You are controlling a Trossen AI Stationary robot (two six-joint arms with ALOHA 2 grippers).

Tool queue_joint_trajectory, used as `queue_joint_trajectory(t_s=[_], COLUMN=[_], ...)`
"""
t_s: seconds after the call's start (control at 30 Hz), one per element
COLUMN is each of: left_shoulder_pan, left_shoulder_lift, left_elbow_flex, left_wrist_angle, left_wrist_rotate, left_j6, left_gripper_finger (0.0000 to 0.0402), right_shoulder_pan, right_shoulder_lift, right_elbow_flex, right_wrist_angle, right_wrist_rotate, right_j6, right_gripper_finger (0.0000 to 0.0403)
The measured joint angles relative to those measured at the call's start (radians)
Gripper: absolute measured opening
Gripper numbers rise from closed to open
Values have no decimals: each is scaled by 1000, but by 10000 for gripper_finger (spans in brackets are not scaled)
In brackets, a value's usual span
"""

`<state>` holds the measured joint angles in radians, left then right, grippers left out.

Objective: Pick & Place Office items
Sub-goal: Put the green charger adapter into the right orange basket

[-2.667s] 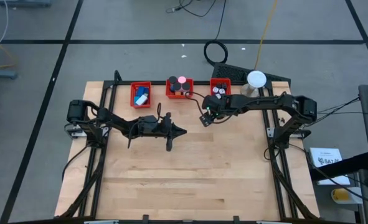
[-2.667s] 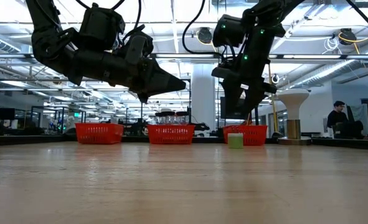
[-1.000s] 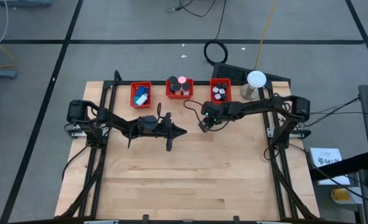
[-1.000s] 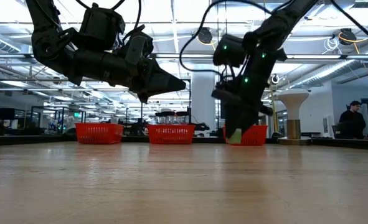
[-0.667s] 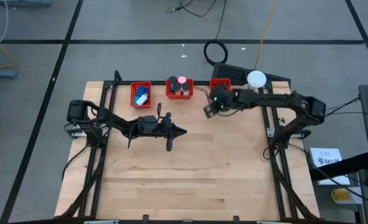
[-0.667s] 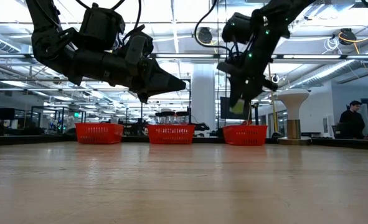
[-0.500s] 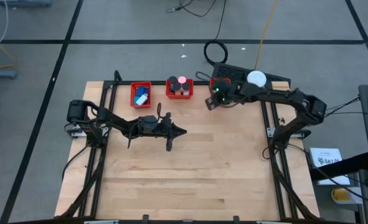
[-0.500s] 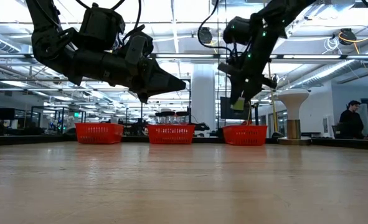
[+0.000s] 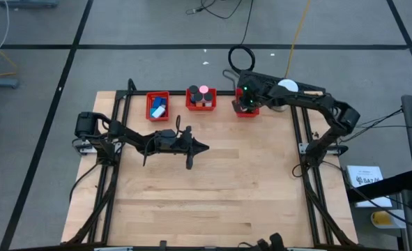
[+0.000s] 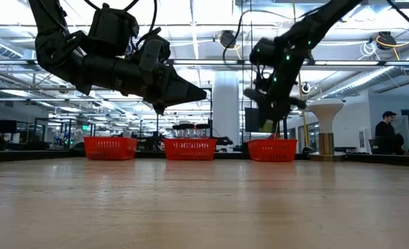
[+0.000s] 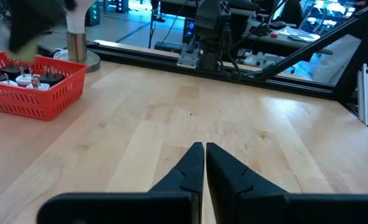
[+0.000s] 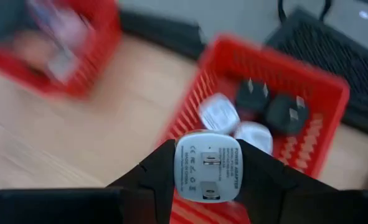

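My right gripper (image 9: 245,106) hangs over the right red bin (image 12: 308,134) at the table's far edge, shut on a white and pale green power adapter (image 12: 207,168). In the low view the adapter (image 10: 267,126) shows below the fingers, above that bin (image 10: 272,149). Black and white adapters (image 12: 264,109) lie in the bin. My left gripper (image 9: 204,147) is shut on nothing, held level above the middle of the table; its tips (image 11: 205,150) touch each other. My right gripper pinches the adapter by two opposite sides (image 12: 179,167) between its two fingers (image 12: 151,177). The fingers slant down toward the far edge. The adapter is lifted clear above the right bin, its flat labelled face turned toward the wrist camera.
The left red bin (image 9: 157,106) holds blue blocks; the middle red bin (image 9: 200,98) holds black rolls and a pink bit. A white dome lamp (image 9: 286,88) stands right of the right bin. A person (image 10: 384,131) shows in the room beyond. Bare wood (image 9: 212,195) fills the near half.
My right gripper has lifted the adapter clear of the table and carried it up and toward the far edge, a little rightward, to above the right bin, rolling and tipping as it went.
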<state>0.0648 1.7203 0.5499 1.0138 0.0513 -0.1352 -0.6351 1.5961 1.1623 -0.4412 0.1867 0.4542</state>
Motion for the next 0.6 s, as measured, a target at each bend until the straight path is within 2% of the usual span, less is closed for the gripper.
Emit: queue_joint_trajectory(t_s=[0.3, 0.6], left_shoulder_pan=[0, 0], left_shoulder_lift=[0, 0], left_elbow_flex=[0, 0], left_wrist_angle=[0, 0], left_wrist_rotate=[0, 0], left_j6=[0, 0], left_gripper_finger=[17, 17], right_shoulder_pan=[-14, -14], right_shoulder_lift=[115, 122], right_elbow_flex=[0, -1], right_wrist_angle=[79, 95], right_wrist_rotate=[-1, 12], right_j6=[-105, -134], right_gripper_finger=[132, 132])
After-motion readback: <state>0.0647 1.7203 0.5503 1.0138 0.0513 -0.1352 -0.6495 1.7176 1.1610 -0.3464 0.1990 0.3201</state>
